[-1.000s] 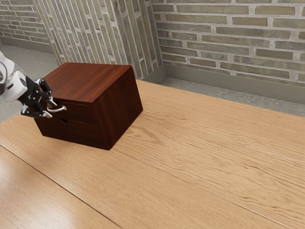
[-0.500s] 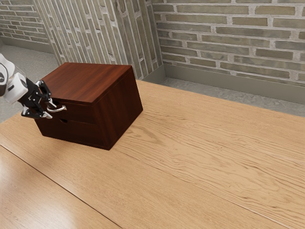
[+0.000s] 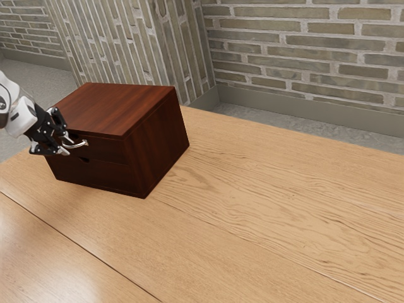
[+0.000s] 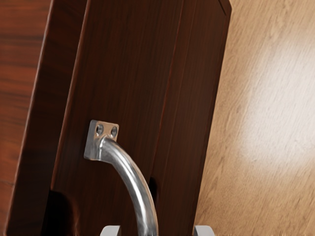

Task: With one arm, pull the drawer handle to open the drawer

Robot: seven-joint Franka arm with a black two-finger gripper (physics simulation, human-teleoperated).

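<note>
A: Cabinet (image 3: 120,110), entry?
B: Dark red-brown wood box, upright, near the table's far edge at the exterior view's left.
A: Drawer (image 3: 101,150)?
B: Upper front panel; looks flush with the cabinet face.
A: Handle (image 4: 128,172)?
B: Curved silver bar on a two-screw plate, standing out from the drawer front.

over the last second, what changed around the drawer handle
The gripper eased slightly toward the exterior view's left, away from the cabinet, its open fingers straddling the handle without clamping it. Nothing was taken hold of or let go. The drawer looks no further out, and the cabinet has not shifted.
</note>
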